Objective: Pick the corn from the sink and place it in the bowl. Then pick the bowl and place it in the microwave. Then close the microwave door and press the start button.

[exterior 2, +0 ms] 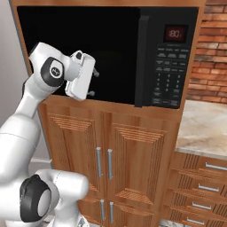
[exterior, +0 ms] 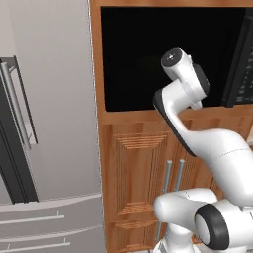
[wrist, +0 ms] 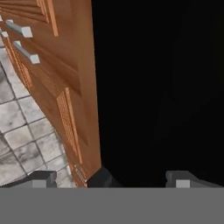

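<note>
A rendered kitchen of brown wooden cabinets (exterior 2: pixel 119 146), a grey steel fridge (exterior: pixel 49 99) to the left and a brick wall (exterior 2: pixel 213 48) with a marble counter (exterior 2: pixel 204 124) to the right is what your arm faces. The microwave (exterior 2: pixel 106 53), built into the cabinetry above the cupboard doors, reads as one broad black surface with its control strip (exterior 2: pixel 168 66) lit at the right. You are looking at the microwave door already shut flat, not at the open dark cavity; the black panel edge (exterior: pixel 239 59) at the far right of the left base view is its handle and control strip. The bowl and the corn are hidden if they are inside, so you cannot confirm from here that they were delivered.

Your gripper (exterior 2: pixel 92 83) hangs just in front of the black face, left of centre, fingers spread wide and holding nothing; in the hand view the dark fingertips (wrist: pixel 183 178) straddle black surface and cabinet edge.

The risks, in my judgement: pushing forward with the fingers spread could catch the cabinet frame instead of the door; aiming for the start button from this far left means a long sideways sweep close to the face, and a wide-open finger could strike a neighbouring key.
</note>
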Controlling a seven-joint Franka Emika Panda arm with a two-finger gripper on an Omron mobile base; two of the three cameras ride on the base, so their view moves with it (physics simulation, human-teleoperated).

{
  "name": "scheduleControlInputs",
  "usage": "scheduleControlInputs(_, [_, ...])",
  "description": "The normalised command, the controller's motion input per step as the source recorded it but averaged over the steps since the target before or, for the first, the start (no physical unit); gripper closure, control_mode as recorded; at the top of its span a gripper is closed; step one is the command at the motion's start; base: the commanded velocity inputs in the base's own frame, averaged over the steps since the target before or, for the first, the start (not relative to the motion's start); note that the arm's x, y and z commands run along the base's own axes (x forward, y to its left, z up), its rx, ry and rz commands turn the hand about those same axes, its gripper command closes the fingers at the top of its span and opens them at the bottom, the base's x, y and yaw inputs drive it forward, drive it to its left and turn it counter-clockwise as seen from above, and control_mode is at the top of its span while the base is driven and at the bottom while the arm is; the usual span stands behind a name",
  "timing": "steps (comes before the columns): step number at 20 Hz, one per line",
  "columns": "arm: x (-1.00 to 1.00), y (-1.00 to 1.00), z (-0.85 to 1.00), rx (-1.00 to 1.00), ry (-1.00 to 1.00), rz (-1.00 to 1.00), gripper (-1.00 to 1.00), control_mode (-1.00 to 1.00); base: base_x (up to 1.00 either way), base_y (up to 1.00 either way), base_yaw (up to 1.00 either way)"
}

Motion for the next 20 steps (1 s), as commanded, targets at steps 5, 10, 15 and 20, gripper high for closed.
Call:
scheduleControlInputs(5, [-0.17, -0.38, -0.01, 0.16, -0.03, 0.12, -1.0, -1.0, 0.0, 0.0, 0.0])
scheduleControlInputs(10, [-1.0, -0.8, 0.0, 0.33, -0.06, 0.26, -1.0, -1.0, 0.0, 0.0, 0.0])
scheduleControlInputs(15, [-0.99, -0.79, -0.09, 0.28, -0.13, 0.29, -1.0, -1.0, 0.0, 0.0, 0.0])
scheduleControlInputs(20, [-0.58, -0.4, -0.17, 0.09, -0.29, 0.15, -1.0, -1.0, 0.0, 0.0, 0.0])
